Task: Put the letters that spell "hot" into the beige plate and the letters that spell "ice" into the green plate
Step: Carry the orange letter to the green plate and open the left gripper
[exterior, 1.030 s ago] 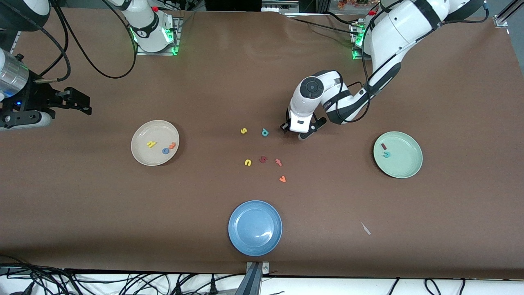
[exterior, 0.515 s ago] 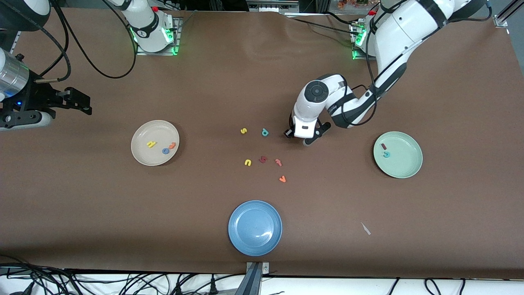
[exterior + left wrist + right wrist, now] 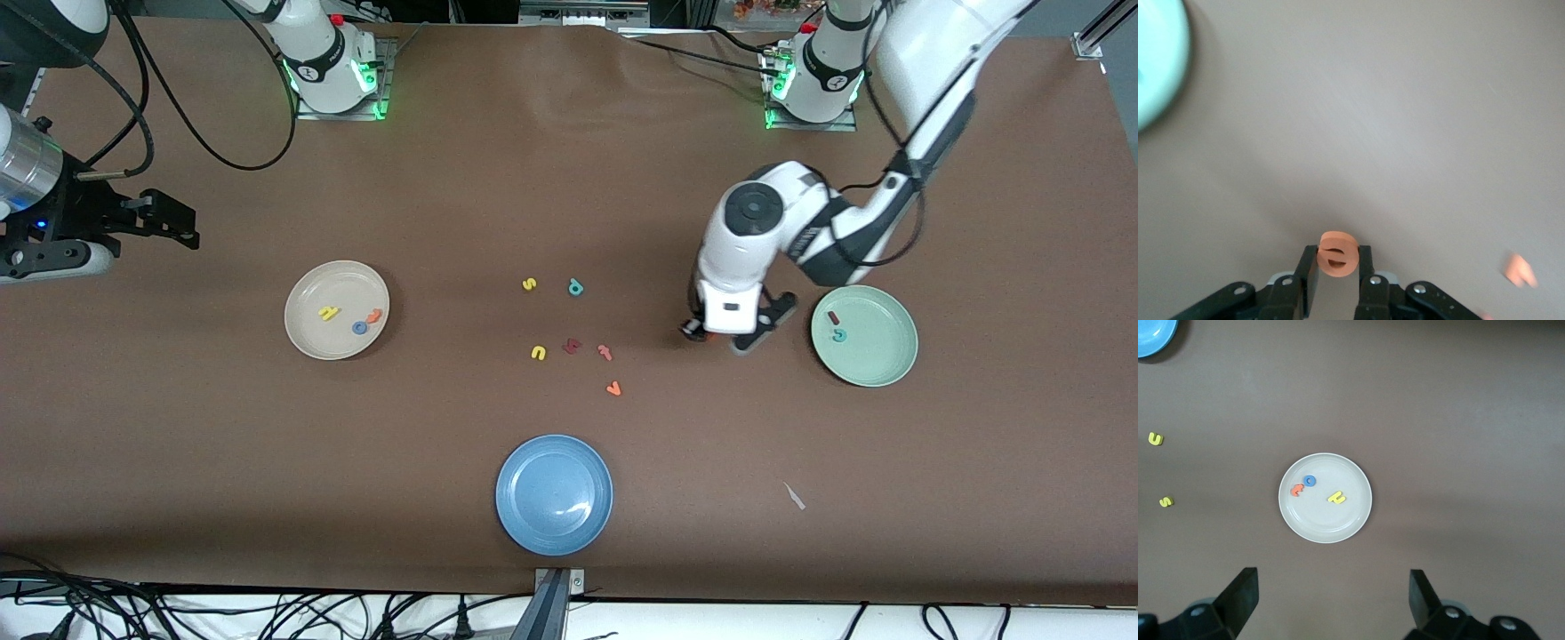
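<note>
Clamped between my left fingers (image 3: 1313,277) is the orange e (image 3: 1337,253), a small thick foam letter, standing on edge with its flat face toward my left wrist camera and its crossbar lying level. My left gripper (image 3: 722,336) hangs over bare worktop (image 3: 800,551), near the green plate (image 3: 892,359) and between it and the loose letters.

That green plate is one pale sage round with a raised rim; it holds two letters: the dark red i (image 3: 834,316), a short bar set at a slant, and the teal c (image 3: 838,335) just beside it, nearer the front camera.

The beige plate (image 3: 313,289) toward the right arm's end holds three: the yellow h (image 3: 329,312), the blue o (image 3: 359,327) and the orange t (image 3: 374,315), the o and t touching or nearly so.

Six letters lie loose mid-worktop: a yellow s (image 3: 529,284), a teal p-shaped letter (image 3: 575,287), a yellow u (image 3: 538,353), a dark red angular letter (image 3: 571,346), a salmon-pink letter (image 3: 605,352) and an orange v-shaped letter (image 3: 613,388). One blue plate (image 3: 524,516) sits nearest the front camera.

My right gripper (image 3: 1331,593) waits high above the beige plate, fingers spread wide, nothing between them.
</note>
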`<state>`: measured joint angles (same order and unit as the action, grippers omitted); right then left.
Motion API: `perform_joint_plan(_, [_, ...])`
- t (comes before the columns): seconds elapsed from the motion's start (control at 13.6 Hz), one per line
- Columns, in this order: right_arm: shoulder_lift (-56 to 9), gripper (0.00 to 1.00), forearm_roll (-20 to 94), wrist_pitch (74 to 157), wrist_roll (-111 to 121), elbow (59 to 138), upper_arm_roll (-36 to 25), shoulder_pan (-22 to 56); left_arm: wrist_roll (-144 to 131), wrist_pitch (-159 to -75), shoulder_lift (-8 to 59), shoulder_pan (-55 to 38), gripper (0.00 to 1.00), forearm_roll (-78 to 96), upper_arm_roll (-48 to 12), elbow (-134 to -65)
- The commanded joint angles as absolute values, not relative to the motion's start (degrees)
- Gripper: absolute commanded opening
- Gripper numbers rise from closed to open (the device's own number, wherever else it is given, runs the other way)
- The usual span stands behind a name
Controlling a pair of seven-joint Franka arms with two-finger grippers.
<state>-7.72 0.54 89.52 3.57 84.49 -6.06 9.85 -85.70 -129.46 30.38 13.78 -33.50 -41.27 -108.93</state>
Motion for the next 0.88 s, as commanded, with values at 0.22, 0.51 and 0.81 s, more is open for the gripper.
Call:
perform_joint_plan(0.22, [-7.6, 1.00, 1.9, 88.6, 4.9, 83.5, -6.0, 9.4, -47.0, -116.5, 29.5, 38.7, 0.00, -29.1, -48.3, -110.5])
perform_joint_plan(0.51, [-7.7, 1.00, 1.9, 88.6, 4.9, 83.5, -6.0, 9.4, -34.0, -115.2, 32.5, 46.9, 0.03, -29.0, -48.0, -112.4])
perform_joint_plan(0.81, [-7.6, 1.00, 1.9, 88.2, 5.0, 83.5, -6.0, 9.4, -33.8, -115.2, 33.8, 46.8, 1.00, -29.2, -48.0, -111.1])
